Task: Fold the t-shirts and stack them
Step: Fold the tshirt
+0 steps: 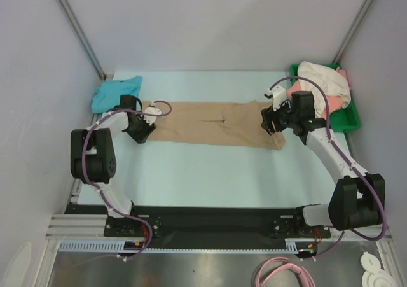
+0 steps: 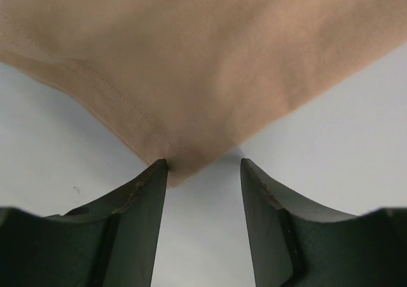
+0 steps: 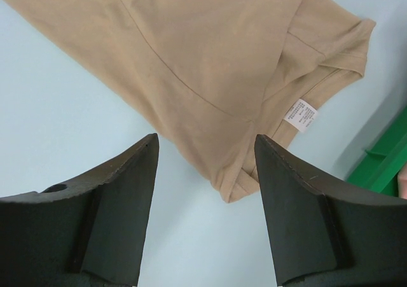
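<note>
The tan t-shirt (image 1: 219, 124) lies folded into a long strip across the middle of the table. My left gripper (image 1: 144, 133) is open over its left near corner (image 2: 184, 166), which lies between the fingertips, close to the left one. My right gripper (image 1: 269, 123) is open over its right near corner (image 3: 232, 188), with the white label (image 3: 299, 114) just beyond. A teal-blue t-shirt (image 1: 116, 93) lies folded at the far left. A cream-white t-shirt (image 1: 324, 80) and a coral-pink one (image 1: 341, 74) lie heaped in the green tray (image 1: 348, 118).
The green tray stands at the far right against the wall, and its edge shows in the right wrist view (image 3: 388, 156). Grey enclosure walls close in the table on the left, back and right. A pink cable (image 1: 283, 273) lies below the arm bases.
</note>
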